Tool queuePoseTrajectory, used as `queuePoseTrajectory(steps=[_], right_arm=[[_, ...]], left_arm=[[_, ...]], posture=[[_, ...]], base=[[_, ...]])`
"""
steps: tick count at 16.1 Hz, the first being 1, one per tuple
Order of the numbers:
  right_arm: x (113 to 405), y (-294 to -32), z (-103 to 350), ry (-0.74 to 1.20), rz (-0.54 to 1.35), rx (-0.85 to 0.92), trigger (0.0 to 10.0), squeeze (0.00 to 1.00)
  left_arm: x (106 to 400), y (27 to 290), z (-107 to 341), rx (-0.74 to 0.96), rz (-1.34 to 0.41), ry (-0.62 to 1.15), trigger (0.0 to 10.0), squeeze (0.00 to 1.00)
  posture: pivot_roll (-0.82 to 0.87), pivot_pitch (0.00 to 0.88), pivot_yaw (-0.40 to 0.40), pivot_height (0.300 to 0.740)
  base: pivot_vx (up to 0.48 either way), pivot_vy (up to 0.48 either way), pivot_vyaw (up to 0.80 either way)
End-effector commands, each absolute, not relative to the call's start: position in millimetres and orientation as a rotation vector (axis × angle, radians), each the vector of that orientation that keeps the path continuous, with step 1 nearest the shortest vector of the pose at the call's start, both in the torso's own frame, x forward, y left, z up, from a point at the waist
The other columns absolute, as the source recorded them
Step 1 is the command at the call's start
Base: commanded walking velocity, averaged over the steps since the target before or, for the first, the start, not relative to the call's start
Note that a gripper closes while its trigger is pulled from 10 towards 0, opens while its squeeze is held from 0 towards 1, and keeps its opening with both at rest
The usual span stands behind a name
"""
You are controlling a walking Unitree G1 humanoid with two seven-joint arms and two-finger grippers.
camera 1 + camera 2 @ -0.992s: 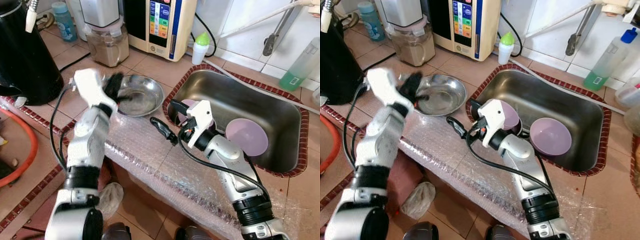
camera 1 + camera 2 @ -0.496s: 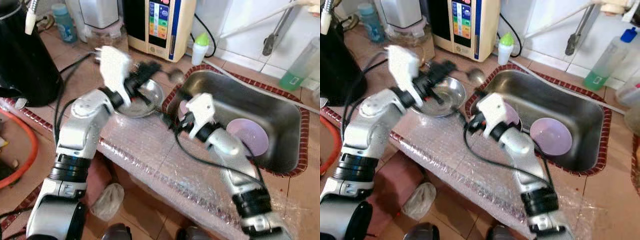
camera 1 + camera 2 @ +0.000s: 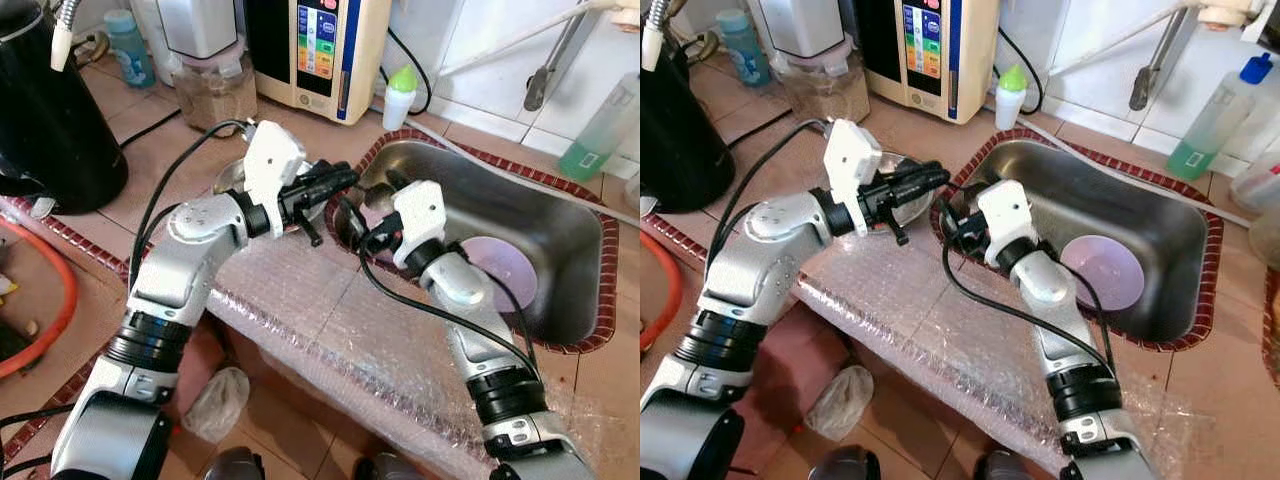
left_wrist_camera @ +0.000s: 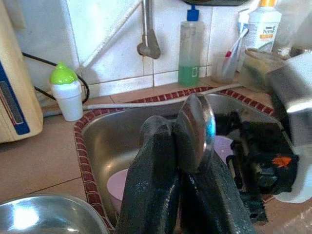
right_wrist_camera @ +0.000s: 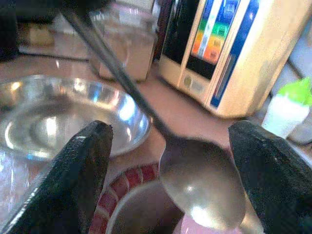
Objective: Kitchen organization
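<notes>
Tiled table (image 3: 300, 130), steel sink (image 3: 560, 230) inset. Left tool (image 3: 335, 180) pinching spoon (image 4: 196, 131), bowl end between right tool's (image 3: 352, 212) spread fingers (image 5: 83, 180). Metal bowl (image 5: 53, 114) just behind.

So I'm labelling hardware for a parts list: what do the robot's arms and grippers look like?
Both arms are silver metal with black ribbed joint rings and loose black cables. Each wrist carries a white boxy housing. The left gripper and right gripper each have two long black fingers.
</notes>
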State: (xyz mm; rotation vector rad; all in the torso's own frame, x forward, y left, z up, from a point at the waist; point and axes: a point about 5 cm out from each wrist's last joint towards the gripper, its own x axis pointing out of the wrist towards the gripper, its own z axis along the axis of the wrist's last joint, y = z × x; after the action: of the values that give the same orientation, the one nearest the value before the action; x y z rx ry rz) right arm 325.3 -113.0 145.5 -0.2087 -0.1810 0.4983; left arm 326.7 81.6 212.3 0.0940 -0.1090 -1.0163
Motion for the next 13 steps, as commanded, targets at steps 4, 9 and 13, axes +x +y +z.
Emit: queuePoseTrajectory(steps=[4, 9, 13], right_arm=[[336.7, -116.4, 149.4, -0.177, 0.456, -0.198, 0.0, 0.00], [340.1, -119.9, 154.6, -0.198, 0.430, -0.157, 0.0, 0.00], [337.5, -115.2, 164.7, -0.252, 0.496, -0.118, 0.0, 0.00]], left_arm=[[323.2, 78.2, 205.5, 0.113, -1.039, -0.086, 0.0, 0.00], [321.0, 74.2, 199.5, 0.120, -1.053, -0.069, 0.0, 0.00], [321.1, 72.8, 197.0, 0.121, -1.053, -0.065, 0.0, 0.00]], posture=[[0.01, 0.022, 0.029, 0.740], [0.00, 0.020, 0.034, 0.740], [0.00, 0.016, 0.031, 0.740]], base=[[0.000, 0.000, 0.00], [0.000, 0.000, 0.00], [0.000, 0.000, 0.00]])
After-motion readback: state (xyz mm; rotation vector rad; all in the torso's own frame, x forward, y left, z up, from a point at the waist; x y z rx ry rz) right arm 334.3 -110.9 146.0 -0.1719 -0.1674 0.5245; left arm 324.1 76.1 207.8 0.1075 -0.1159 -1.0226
